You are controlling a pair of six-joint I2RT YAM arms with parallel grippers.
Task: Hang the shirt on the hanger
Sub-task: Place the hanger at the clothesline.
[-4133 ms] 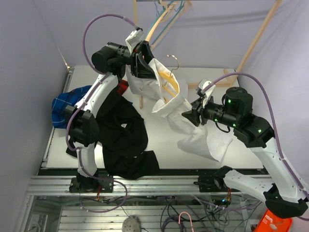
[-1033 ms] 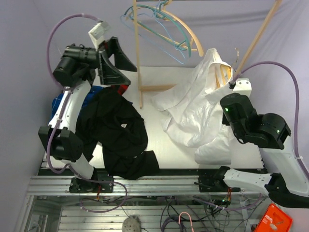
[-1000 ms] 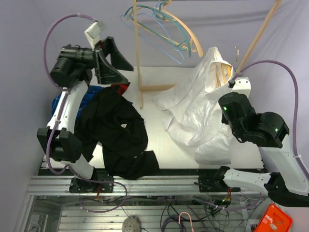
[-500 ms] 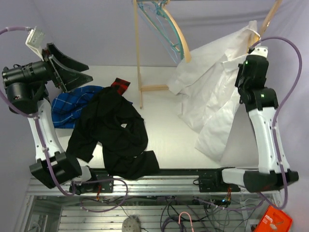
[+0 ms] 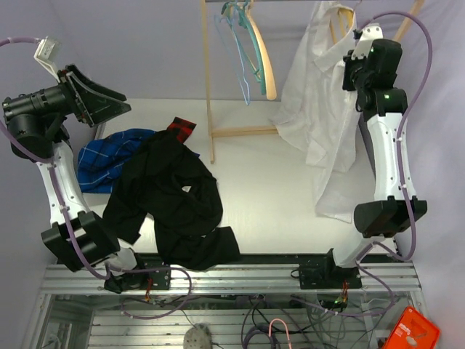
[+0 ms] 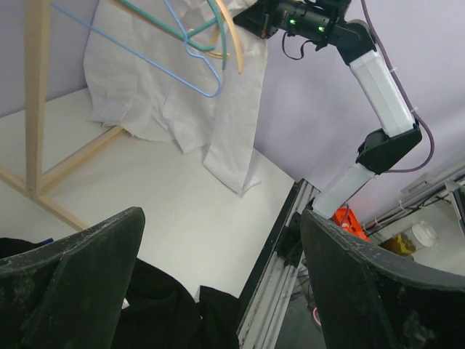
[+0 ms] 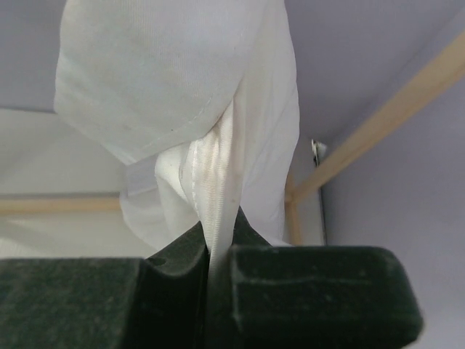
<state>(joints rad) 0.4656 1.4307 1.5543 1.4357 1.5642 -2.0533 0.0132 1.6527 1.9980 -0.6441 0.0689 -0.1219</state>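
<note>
Shirt (image 7: 182, 94) cloth, white, narrows to a fold that drops into the right gripper (image 7: 218, 254), whose jaws are clamped tight on it. A pale wooden bar (image 7: 378, 121) slants behind.

From above, the shirt hangs high at the far right and its tail droops toward the white table (image 5: 254, 182); whether it touches, I cannot tell. The yellow hanger (image 5: 336, 23) shows only as faint streaks inside the collar. I judge the step to be lifting the pair. It calls for a firm pinch, a slow carry and the collar centred on the hanger. The left gripper (image 5: 116, 115) is spread wide and empty at the far left. A black garment (image 5: 174, 196) and a blue plaid shirt (image 5: 102, 156) lie on the table. A wooden rack (image 5: 207, 87) carries a teal hanger (image 5: 243, 43), and the walls are lavender.

The left wrist looks between its parted fingers at the shirt, well apart from it across the table.
</note>
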